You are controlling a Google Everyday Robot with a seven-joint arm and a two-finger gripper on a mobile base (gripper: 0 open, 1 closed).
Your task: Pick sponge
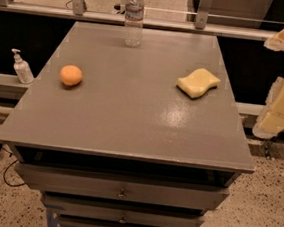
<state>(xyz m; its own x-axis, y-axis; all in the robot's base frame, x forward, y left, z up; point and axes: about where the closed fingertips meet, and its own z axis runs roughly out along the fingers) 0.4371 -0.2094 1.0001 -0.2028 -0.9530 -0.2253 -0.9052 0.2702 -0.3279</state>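
A speckled, stone-like floor spreads under everything, pale and grainy. On it stands a grey, flat-topped cabinet with a broad rectangular top, matte with a faint gritty sheen toward its right side. Below the near edge is a stack of plain drawer fronts, each with a small knob.

My gripper hangs at the far right of the scene, off the cabinet's right edge and above the floor. It is blocky, with flat, pale yellow slab-like surfaces. It is fully open. It is well apart from the sponge.

A clear plastic water bottle, tall, ribbed and labelled, stands upright at the far edge of the top, near the middle.

The pale yellow foam sponge, soft-looking with wavy curved edges, lies flat on the right part of the top, toward the far side, touched by nothing.

A small white pump bottle stands on a ledge left of the cabinet.

A round, smooth orange fruit sits on the left part of the top, well apart from the sponge
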